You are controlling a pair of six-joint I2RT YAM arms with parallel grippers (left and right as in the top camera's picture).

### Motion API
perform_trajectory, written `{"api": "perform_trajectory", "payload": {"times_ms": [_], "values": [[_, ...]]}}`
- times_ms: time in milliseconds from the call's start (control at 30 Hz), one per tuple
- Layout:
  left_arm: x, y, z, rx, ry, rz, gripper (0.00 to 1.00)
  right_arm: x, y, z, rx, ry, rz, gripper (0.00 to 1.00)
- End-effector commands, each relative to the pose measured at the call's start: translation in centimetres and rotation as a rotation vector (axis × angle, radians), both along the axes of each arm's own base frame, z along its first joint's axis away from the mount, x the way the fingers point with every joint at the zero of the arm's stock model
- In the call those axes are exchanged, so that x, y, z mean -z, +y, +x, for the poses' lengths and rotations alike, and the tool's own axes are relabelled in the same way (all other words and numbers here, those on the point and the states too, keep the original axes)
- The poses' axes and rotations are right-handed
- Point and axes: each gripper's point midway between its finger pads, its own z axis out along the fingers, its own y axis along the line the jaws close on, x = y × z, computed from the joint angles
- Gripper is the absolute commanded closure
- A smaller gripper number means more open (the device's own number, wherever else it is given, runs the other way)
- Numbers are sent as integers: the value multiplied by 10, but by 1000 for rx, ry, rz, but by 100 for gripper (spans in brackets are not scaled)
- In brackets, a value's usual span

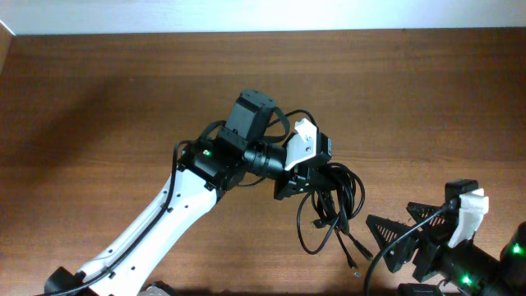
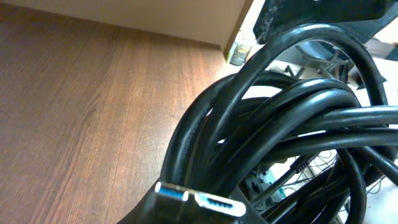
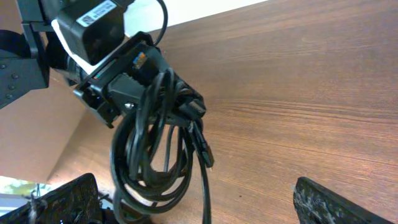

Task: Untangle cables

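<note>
We see the left gripper (image 1: 297, 182), at the end of the white-shelled left arm (image 1: 164, 222), clamped on a bundle of thin black cables (image 1: 337, 201) near the middle of the brown wood-grain table (image 1: 99, 99). From the right wrist view, the bundle (image 3: 155, 162) hangs from that claw (image 3: 134, 99) in several long loops, with 1 loose end (image 3: 205, 155) dropping lower than the rest. We cannot tell whether the lowest loops touch the wood.

From overhead, 2 or 3 loose tails trail out of the bundle toward the near edge, one ending in a small plug (image 1: 355, 265).

In the left wrist view the cables (image 2: 280, 124) fill much of the right half of the picture and hide the claw's own jaws. A flat metallic plug with a blue insert (image 2: 199, 200) lies at the bottom of that view, pressed against the loops.

The right gripper (image 1: 393, 241) is raised above the table at the right, near the bundle but not touching it, its 2 black fingers (image 3: 339, 202) spread wide and holding nothing. A pale wall (image 1: 246, 15) runs along the table's far edge.
</note>
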Motion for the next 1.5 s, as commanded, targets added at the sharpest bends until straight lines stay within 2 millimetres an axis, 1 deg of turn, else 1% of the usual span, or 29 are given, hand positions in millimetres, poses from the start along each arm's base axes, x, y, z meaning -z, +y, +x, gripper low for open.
{"api": "perform_trajectory", "payload": {"times_ms": [0, 100, 167, 300, 500, 600, 667, 833, 967, 1000, 1067, 1100, 1233, 1300, 1467], "values": [[-26, -3, -15, 65, -51, -71, 100, -2, -1, -1, 9, -4, -7, 1], [-28, -7, -19, 83, -67, -82, 95, -1, -1, -1, 9, 1, -7, 1], [-31, -12, -23, 99, -86, -96, 94, -1, -1, -1, 8, -2, -9, 1], [-36, -21, -31, 129, -120, -118, 95, -1, -3, 1, 3, -12, -32, 1], [-34, -29, -36, 128, -146, -106, 97, 4, -6, 9, 14, 17, -45, 1], [-36, -30, -36, 127, -144, -113, 97, 15, -14, 16, 36, 45, -109, 1], [-38, -31, -35, 121, -138, -118, 98, 26, -20, 19, 60, 102, -134, 1], [-40, -31, -35, 121, -144, -125, 99, 46, -20, 26, 24, 218, -159, 1], [-42, -32, -35, 121, -125, -130, 100, 58, -23, 32, 24, 292, -174, 1], [-44, -31, -38, 137, -120, -139, 100, 65, -30, 36, 54, 320, -208, 7], [-46, -30, -43, 165, -108, -154, 100, 75, -46, 39, 117, 363, -282, 10], [-48, -30, -46, 179, -101, -162, 100, 82, -59, 38, 169, 390, -340, 10], [-47, -29, -46, 181, -98, -161, 100, 91, -93, 33, 352, 462, -445, 10], [-47, -29, -46, 180, -99, -161, 100, 92, -101, 32, 398, 474, -462, 11], [-46, -27, -43, 168, -87, -152, 100, 91, -107, 32, 443, 480, -474, 10]]}}
